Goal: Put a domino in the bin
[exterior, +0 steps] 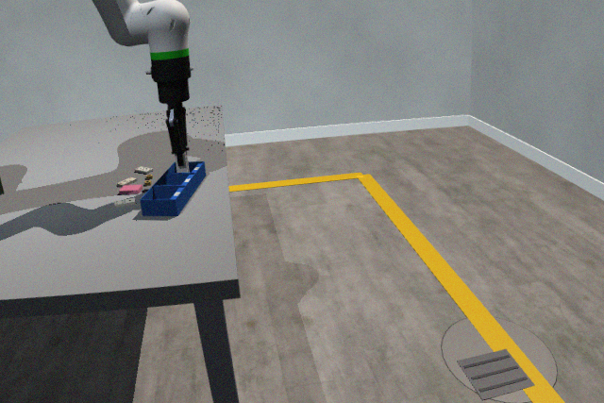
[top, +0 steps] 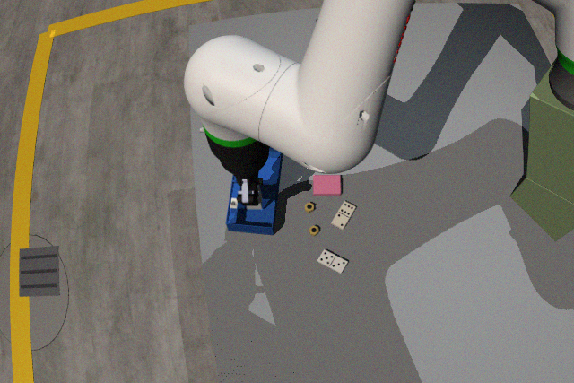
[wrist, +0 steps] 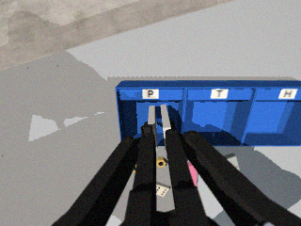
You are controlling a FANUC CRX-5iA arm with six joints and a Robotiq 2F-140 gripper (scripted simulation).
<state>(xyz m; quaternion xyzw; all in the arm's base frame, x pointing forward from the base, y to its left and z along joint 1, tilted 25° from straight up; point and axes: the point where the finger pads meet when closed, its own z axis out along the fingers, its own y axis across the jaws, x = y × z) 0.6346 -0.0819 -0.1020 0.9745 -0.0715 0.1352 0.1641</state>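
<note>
Now hanging slightly open, gripper (wrist: 159,123) gripping nothing, tips inside blue bin (top: 267,223) compartment P. Lying on grey table (exterior: 122,252) at bin's three o'clock: three dominoes (top: 343,214) (top: 333,260).

Plain grey walls (exterior: 341,23) meet a wood-grain floor (exterior: 365,252) at a pale baseboard (exterior: 341,129). A yellow floor line (exterior: 439,266) runs past a round floor vent (exterior: 494,373). The grey desk (exterior: 122,252) stands on dark legs.
</note>
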